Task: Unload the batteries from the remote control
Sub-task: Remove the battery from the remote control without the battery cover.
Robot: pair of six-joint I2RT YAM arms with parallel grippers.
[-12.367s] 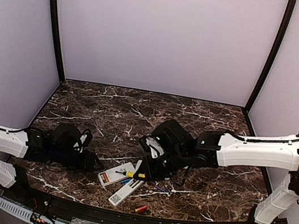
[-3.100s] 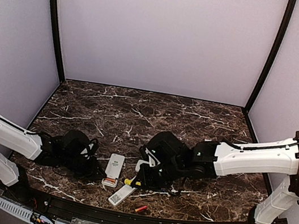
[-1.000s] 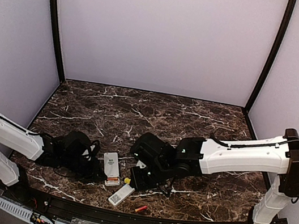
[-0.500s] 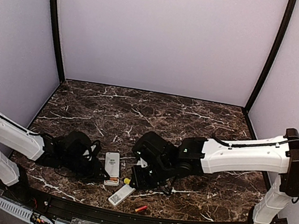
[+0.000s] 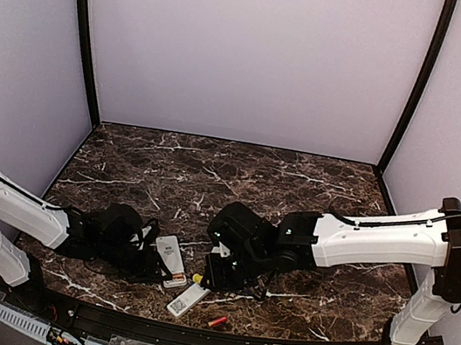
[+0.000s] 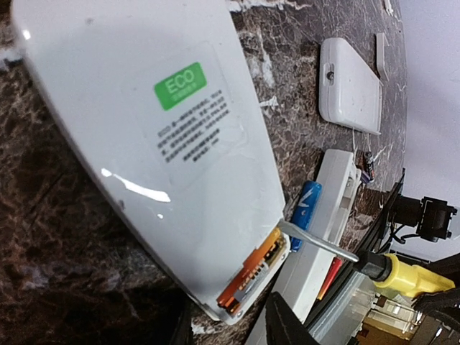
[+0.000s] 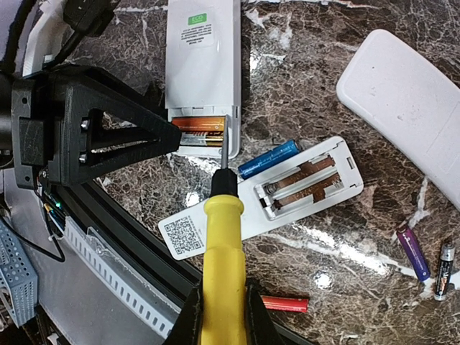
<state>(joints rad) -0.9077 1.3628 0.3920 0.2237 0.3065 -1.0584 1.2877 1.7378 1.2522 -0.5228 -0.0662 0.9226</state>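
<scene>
Top: remote lies between left gripper and right gripper.
Left wrist: orange batteries sit in open bay, screwdriver tip beside them; left gripper's hold unclear.
Right wrist: right gripper clamps screwdriver. Best to lever under battery end gently.

Count on table: 2 remotes, the ECO-label remote and the QR-label remote. 4 loose cells: blue battery, red battery, purple battery, black battery. orange batteries still seated: looks like 2. 1 screwdriver. 1 clear white cover.
</scene>
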